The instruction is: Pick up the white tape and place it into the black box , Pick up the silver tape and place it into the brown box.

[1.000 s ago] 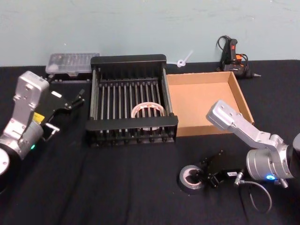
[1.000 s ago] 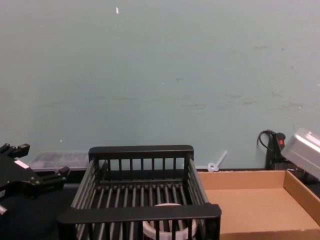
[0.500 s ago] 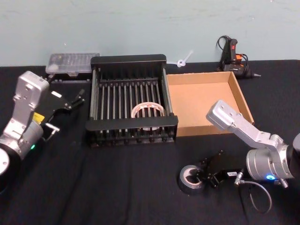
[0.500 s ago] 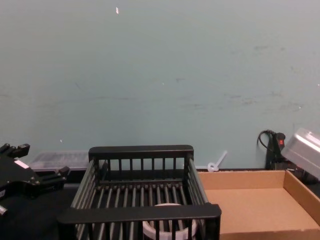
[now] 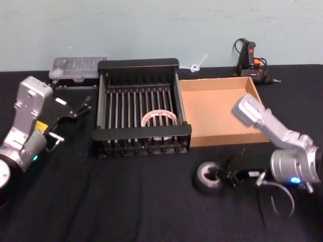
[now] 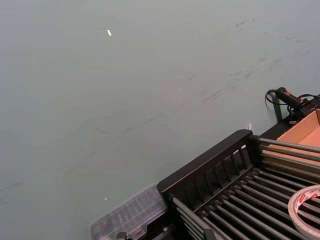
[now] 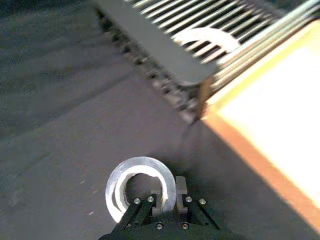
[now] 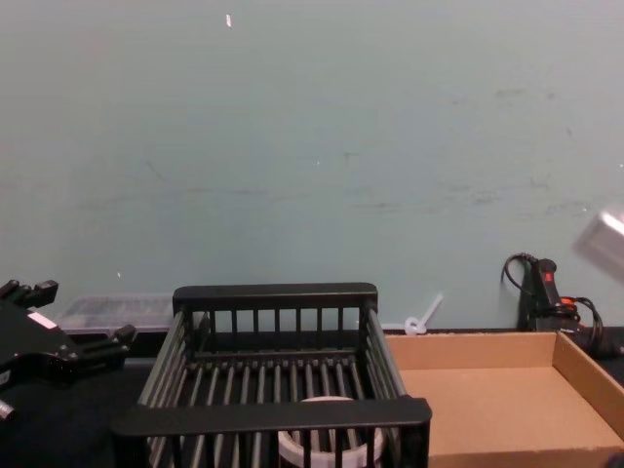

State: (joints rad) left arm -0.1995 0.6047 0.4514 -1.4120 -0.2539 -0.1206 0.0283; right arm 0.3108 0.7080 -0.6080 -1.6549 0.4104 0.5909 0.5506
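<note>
the white tape (image 5: 159, 119) lies in the black box (image 5: 138, 67), so that half looks done; the right gripper (image 5: 222, 176) is clamped on the silver tape's (image 5: 207, 176) wall, near the brown box (image 5: 262, 108), likely for lifting; the left gripper (image 5: 81, 108) sits open, parked beside the black box

A black slatted black box (image 5: 139, 64) is seen at the centre, with the white tape (image 5: 159, 118) inside. The brown box (image 5: 255, 96) is plain cardboard on the right. The silver tape (image 5: 207, 176) is dark grey, held just above the black desk (image 5: 101, 201).
</note>
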